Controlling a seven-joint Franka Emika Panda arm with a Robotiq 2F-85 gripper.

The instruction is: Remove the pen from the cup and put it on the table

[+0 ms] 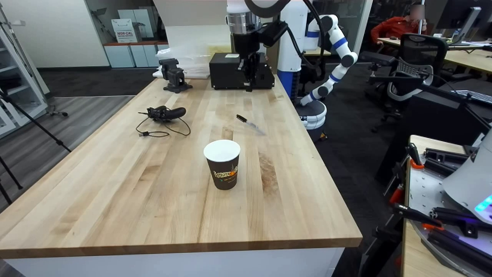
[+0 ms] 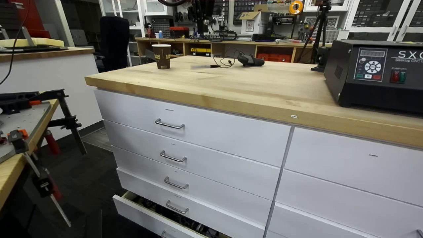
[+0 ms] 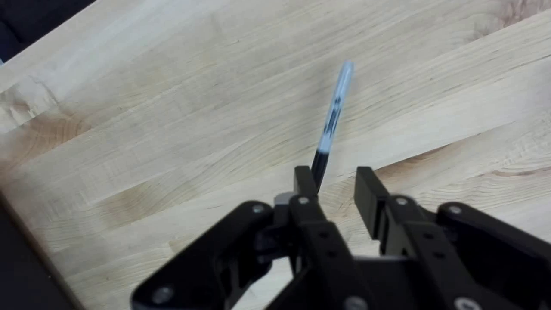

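The pen (image 1: 250, 124) has a dark cap and a clear body. It lies flat on the wooden table (image 1: 153, 207) beyond the cup, apart from it; it also shows in an exterior view (image 2: 211, 66) and in the wrist view (image 3: 332, 118). The paper cup (image 1: 224, 169), brown with a white rim, stands upright nearer that camera; it also shows in an exterior view (image 2: 162, 58) and is out of the wrist view. My gripper (image 3: 331, 176) is open and empty, above the table near the black box. In the wrist view its left finger hides the cap's end.
A black box-shaped machine (image 1: 226, 73) stands at the table's far end, close behind the gripper. A small black stand (image 1: 177, 77) is beside it. A black cable bundle (image 1: 163, 114) lies left of the pen. A low drawer (image 2: 158, 211) is open under the table.
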